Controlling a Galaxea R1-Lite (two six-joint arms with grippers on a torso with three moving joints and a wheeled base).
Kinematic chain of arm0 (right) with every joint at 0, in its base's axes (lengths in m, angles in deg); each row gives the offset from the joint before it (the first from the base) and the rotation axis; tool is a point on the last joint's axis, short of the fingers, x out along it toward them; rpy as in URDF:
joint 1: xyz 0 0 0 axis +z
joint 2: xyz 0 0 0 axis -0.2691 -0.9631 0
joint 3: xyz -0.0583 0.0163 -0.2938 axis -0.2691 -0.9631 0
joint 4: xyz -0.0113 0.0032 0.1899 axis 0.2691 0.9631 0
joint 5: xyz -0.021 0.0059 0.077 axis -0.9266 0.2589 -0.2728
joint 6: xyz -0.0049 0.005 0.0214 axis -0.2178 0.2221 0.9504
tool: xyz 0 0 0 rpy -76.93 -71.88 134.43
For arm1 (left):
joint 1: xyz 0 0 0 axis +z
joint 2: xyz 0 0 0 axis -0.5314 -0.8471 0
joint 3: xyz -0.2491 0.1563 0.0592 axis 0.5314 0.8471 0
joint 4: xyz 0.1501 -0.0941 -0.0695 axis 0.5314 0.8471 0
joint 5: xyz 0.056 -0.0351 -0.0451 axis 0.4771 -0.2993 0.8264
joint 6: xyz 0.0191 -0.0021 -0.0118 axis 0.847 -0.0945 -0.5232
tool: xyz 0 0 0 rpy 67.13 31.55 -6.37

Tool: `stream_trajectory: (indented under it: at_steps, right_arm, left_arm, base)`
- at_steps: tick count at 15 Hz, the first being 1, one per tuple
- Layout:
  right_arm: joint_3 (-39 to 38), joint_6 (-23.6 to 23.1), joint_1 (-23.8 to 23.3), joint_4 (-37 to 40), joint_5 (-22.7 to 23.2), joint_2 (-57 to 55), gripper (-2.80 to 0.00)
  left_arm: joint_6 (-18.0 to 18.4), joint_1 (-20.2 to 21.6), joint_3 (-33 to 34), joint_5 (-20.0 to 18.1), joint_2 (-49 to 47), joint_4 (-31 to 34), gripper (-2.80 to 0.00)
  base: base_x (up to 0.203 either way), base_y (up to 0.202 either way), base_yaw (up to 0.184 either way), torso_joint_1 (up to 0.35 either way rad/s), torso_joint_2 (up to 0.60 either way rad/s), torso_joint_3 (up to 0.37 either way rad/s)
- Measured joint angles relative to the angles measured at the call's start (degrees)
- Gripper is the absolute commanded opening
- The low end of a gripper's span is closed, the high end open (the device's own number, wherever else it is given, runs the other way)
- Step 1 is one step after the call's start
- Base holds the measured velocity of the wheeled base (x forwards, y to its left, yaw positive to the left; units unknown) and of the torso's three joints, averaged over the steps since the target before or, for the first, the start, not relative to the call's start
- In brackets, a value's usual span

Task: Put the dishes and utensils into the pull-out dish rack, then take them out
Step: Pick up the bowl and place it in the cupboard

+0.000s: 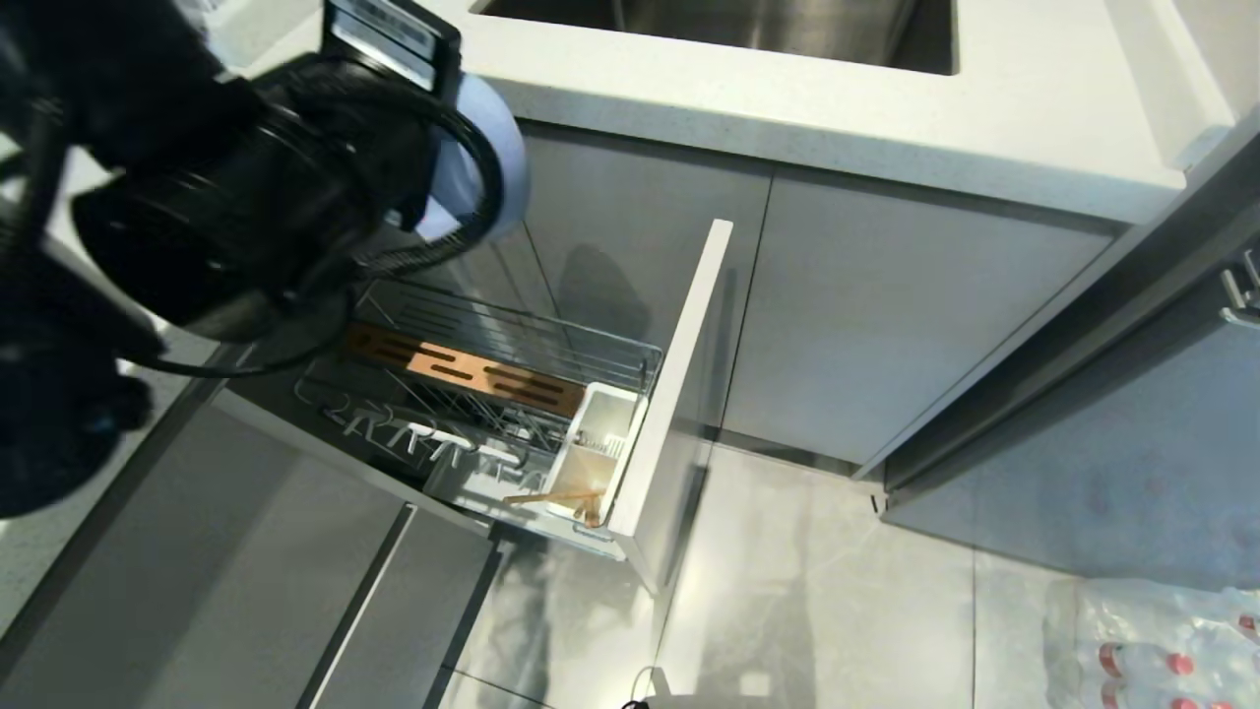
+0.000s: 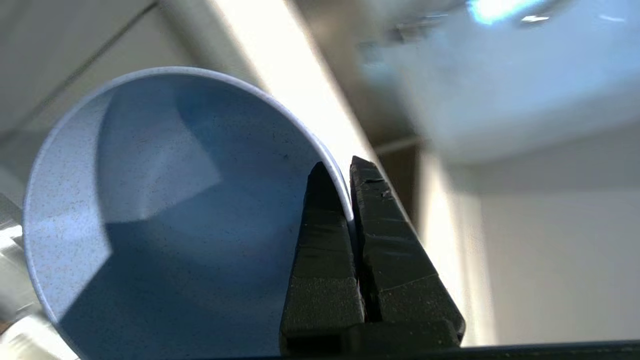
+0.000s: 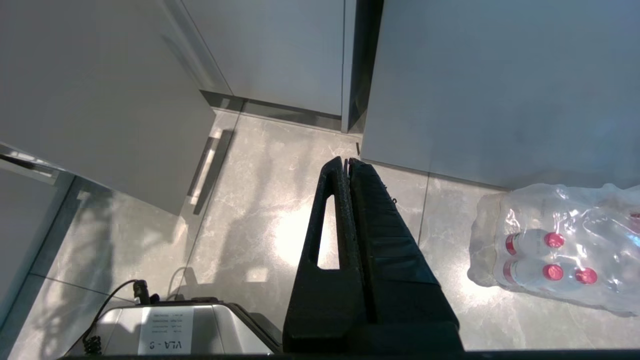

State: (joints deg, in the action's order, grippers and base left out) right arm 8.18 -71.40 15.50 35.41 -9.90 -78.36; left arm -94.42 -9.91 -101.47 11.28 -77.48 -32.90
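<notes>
Left gripper (image 2: 350, 170) clamped on the rim of the blue-grey bowl (image 2: 165, 210), one finger inside, one outside; bowl held in the air above the rear end of the pull-out dish rack (image 1: 512, 394), in front of the countertop (image 1: 837, 108) edge. Rack stands pulled out, chopsticks (image 1: 556, 497) lying in its white cutlery holder (image 1: 591, 453) beside the front panel. Right gripper (image 3: 346, 161) closed and empty, hanging over the floor (image 3: 240, 210) clear of the rack, near a wrapped pack of bottles (image 3: 555, 250).

Chopsticks (image 1: 557, 498) in the rack's (image 1: 512, 394) cutlery holder (image 1: 591, 448) — bowl (image 1: 487, 162) above, leftward.

Grey cabinets (image 1: 886, 325), glossy, perhaps marble floor (image 1: 807, 591).
</notes>
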Motion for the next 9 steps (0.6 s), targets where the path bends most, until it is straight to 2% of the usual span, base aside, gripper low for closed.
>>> stream_trajectory:
  at_steps: [3,7,9]
  right_arm:
    - [0.0,0.0,0.0,0.0,0.0,0.0,-2.8]
    - [0.0,0.0,0.0,0.0,0.0,0.0,-2.8]
    - [0.0,0.0,0.0,0.0,0.0,0.0,-2.8]
  left_arm:
    - [-0.1,-0.7,2.0,6.9,-6.5,-7.4,-2.8]
    - [-0.3,-0.4,4.5,11.3,-13.2,-16.0,-2.8]
    - [-0.4,1.5,4.8,11.5,-16.7,-20.1,-2.8]
  base:
    - [0.0,0.0,0.0,0.0,0.0,0.0]
    - [0.0,0.0,0.0,0.0,0.0,0.0]
    - [0.0,0.0,0.0,0.0,0.0,0.0]
